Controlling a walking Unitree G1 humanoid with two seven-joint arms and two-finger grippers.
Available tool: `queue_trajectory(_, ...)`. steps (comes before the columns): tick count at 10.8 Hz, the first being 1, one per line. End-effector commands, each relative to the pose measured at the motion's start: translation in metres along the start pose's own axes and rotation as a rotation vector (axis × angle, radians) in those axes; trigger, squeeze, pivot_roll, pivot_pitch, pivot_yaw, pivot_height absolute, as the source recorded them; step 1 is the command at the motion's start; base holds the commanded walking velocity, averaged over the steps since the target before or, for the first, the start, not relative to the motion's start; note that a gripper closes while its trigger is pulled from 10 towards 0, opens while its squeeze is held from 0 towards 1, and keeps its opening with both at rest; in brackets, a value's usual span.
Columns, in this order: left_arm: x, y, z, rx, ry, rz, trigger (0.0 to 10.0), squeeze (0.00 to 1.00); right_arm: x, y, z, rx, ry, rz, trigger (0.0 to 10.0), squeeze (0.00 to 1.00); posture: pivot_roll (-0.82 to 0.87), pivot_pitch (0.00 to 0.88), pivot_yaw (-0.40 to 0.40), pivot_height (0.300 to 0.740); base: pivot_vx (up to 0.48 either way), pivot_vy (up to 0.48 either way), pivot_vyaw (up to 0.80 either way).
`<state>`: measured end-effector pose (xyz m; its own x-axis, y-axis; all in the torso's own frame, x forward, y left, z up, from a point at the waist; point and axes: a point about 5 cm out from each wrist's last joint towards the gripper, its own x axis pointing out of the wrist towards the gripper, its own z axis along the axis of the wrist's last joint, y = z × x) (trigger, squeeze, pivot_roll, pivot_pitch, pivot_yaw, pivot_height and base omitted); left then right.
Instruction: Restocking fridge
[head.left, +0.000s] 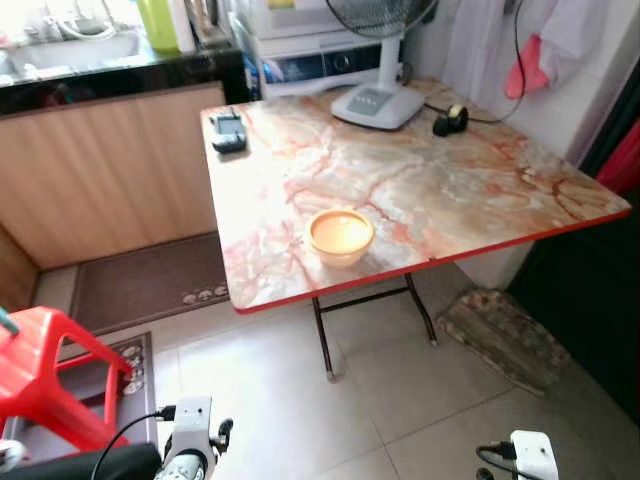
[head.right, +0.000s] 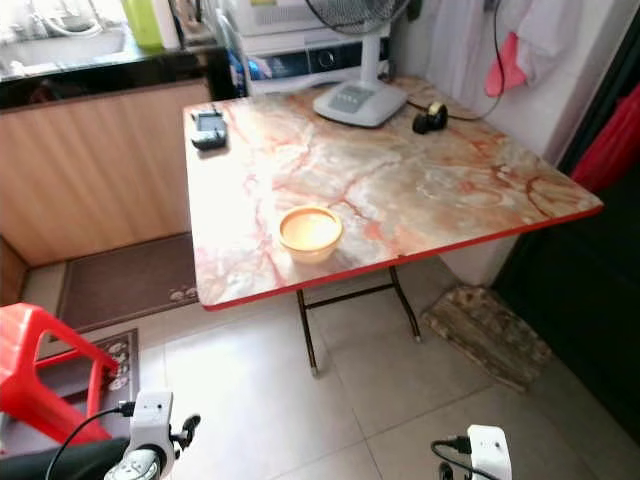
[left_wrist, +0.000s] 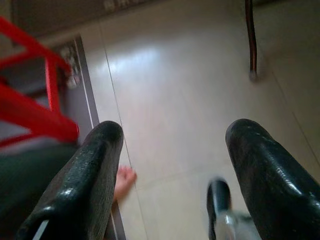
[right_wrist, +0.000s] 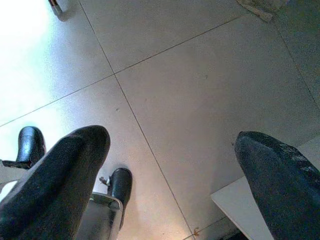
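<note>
Robot stands before a marble-patterned folding table with a red edge (head.left: 420, 190), both arms hanging low.

Just below the middle of the left eye view, a small round pale-orange bowl (head.left: 340, 236) sits near the table's front edge, apparently the item to restock. It looks shallow and thin-walled, with a smooth, glossy rim; I cannot tell whether it holds anything. I judge it light, rigid and rather slippery, so pinching the rim on its near side and keeping it level seems safest. The left gripper (left_wrist: 170, 165) hangs over the pale tiled floor (right_wrist: 200, 100), fingers spread wide and empty, by a red plastic stool (head.left: 50, 370) at lower left. The right gripper (right_wrist: 172, 175) also hangs over the tiles, spread and empty.
</note>
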<state>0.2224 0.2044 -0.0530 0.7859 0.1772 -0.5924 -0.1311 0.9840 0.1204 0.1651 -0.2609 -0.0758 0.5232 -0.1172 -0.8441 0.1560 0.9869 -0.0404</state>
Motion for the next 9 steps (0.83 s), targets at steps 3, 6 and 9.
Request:
queue_trajectory(3,0.019,0.007,0.103,0.049,-0.354,0.055,10.0,0.0,0.0,0.0,-0.002,-0.015,0.006,0.005,10.0,0.0,0.11,0.0,0.018,0.74,0.0,0.0,0.0)
queue_trajectory(6,0.019,0.007,0.103,0.049,-0.354,0.055,10.0,0.0,0.0,0.0,-0.002,-0.015,0.006,0.005,10.0,0.0,0.11,0.0,0.018,0.74,0.0,0.0,0.0)
queue_trajectory(9,0.005,0.001,0.152,0.13,-0.681,0.109,10.0,0.0,0.0,0.001,-0.004,-0.007,0.012,0.008,10.0,0.0,0.11,0.0,0.032,0.74,0.0,0.0,0.0)
